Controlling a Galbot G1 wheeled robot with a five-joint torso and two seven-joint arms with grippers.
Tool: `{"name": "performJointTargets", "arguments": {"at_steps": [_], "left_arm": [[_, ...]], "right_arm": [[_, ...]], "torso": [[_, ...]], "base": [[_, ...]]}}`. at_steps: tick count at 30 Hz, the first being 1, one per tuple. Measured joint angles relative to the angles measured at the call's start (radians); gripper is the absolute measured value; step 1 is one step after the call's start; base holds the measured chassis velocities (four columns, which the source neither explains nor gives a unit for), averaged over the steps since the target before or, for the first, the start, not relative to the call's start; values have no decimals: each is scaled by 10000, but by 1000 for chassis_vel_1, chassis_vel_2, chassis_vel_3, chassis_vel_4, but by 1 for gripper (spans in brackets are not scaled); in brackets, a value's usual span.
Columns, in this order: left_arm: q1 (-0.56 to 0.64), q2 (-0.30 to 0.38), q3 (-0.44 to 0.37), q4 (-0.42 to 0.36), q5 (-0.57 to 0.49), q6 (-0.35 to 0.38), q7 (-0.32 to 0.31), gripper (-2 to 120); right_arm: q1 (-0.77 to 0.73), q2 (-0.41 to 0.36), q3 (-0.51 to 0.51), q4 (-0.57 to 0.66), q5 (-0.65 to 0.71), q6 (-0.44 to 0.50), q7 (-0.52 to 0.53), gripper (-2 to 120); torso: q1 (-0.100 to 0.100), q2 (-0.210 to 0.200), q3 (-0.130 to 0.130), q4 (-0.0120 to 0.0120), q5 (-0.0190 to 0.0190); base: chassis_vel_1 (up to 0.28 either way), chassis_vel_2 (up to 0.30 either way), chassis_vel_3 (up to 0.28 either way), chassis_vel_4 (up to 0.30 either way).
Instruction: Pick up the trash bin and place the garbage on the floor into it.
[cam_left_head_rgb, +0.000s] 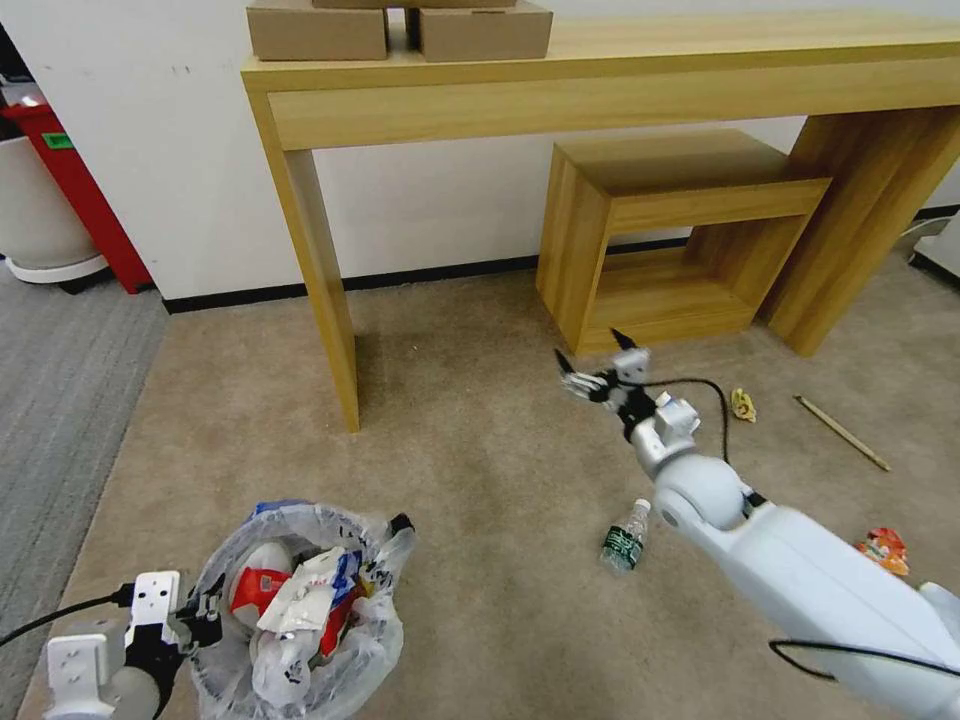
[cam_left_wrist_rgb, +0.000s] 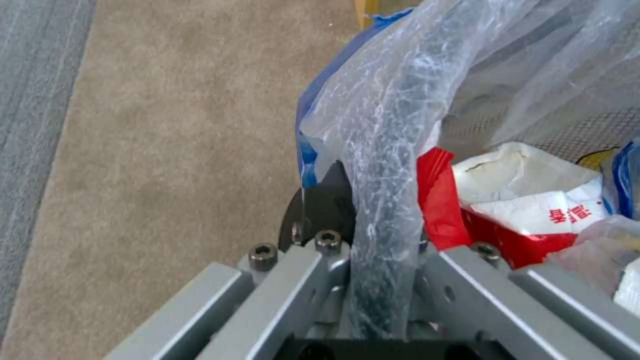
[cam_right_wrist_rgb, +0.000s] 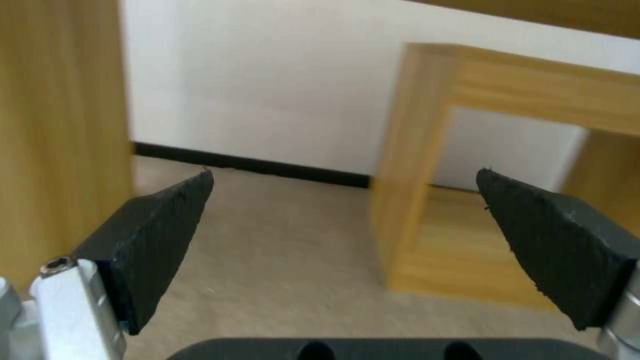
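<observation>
The trash bin (cam_left_head_rgb: 300, 610), lined with a crinkly plastic bag and holding red and white wrappers, stands at the lower left of the beige floor (cam_left_head_rgb: 480, 470). My left gripper (cam_left_head_rgb: 200, 612) is shut on its bag-covered rim (cam_left_wrist_rgb: 383, 200), with the left gripper (cam_left_wrist_rgb: 373, 245) clamping the dark rim from both sides. My right gripper (cam_left_head_rgb: 593, 368) hangs open and empty above the carpet, its fingers (cam_right_wrist_rgb: 160, 240) spread wide and pointing toward the wooden furniture. Garbage lies on the floor: a green-label bottle (cam_left_head_rgb: 625, 537), a yellow scrap (cam_left_head_rgb: 742, 404), a wooden stick (cam_left_head_rgb: 842, 432) and an orange wrapper (cam_left_head_rgb: 884, 549).
A long wooden console table (cam_left_head_rgb: 620, 75) stands against the wall, one leg (cam_left_head_rgb: 325, 280) near the middle. Under it sits a small open wooden shelf (cam_left_head_rgb: 665, 235). Cardboard boxes (cam_left_head_rgb: 400, 28) rest on top. Grey carpet (cam_left_head_rgb: 60, 380) and a red bin (cam_left_head_rgb: 75, 190) lie at left.
</observation>
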Motion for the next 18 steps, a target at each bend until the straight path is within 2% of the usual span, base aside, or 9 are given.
{"name": "performJointTargets", "arguments": {"at_steps": [1, 4, 5, 8, 10, 12, 14, 16, 18], "left_arm": [[0, 0, 0, 0, 0, 0, 0, 0], [-28, -35, 90, 63, 165, -24, 135, 0], [-28, -35, 90, 63, 165, -24, 135, 0], [-209, -55, 322, 83, 196, -59, 152, 0], [-274, -50, 370, 83, 189, -71, 152, 0], [-409, -44, 427, 79, 178, -72, 149, 0], [-436, -44, 429, 83, 195, -72, 156, 0], [-500, -164, 485, 132, 409, -72, 249, 0], [-516, -203, 529, 167, 509, -72, 290, 0]], "right_arm": [[0, 0, 0, 0, 0, 0, 0, 100], [-1222, 148, 1324, 43, -464, 296, -26, 100], [-1222, 148, 1324, 43, -464, 296, -26, 100], [-2368, 305, 2567, 341, -761, 491, -59, 100], [-2692, 374, 2907, 438, -862, 553, -67, 100], [-3633, 648, 3863, 665, -1229, 756, -106, 100], [-3883, 745, 4125, 749, -1338, 799, -114, 100], [-4777, 1216, 5045, 1119, -1796, 967, -206, 100], [-4959, 1328, 5210, 1200, -1902, 1015, -224, 100]], "torso": [[0, 0, 0, 0, 0], [0, 0, 0, 2, -2], [0, 0, 0, 2, -2], [0, 1, -1, 3, -4], [0, 0, -1, 2, -5], [-1, 0, 0, -1, -3], [-1, 0, 0, -1, -3], [-1, 0, -1, 0, -3], [-1, 0, -1, 1, -5]], "base": [[0, 0, 0, 0], [0, 0, 0, 0], [0, 0, 0, 0], [0, 0, 0, 0], [0, 0, 0, 0], [0, 0, 0, 0], [0, 0, 0, 0], [0, 0, 0, 0], [0, 0, 0, 0]]}}
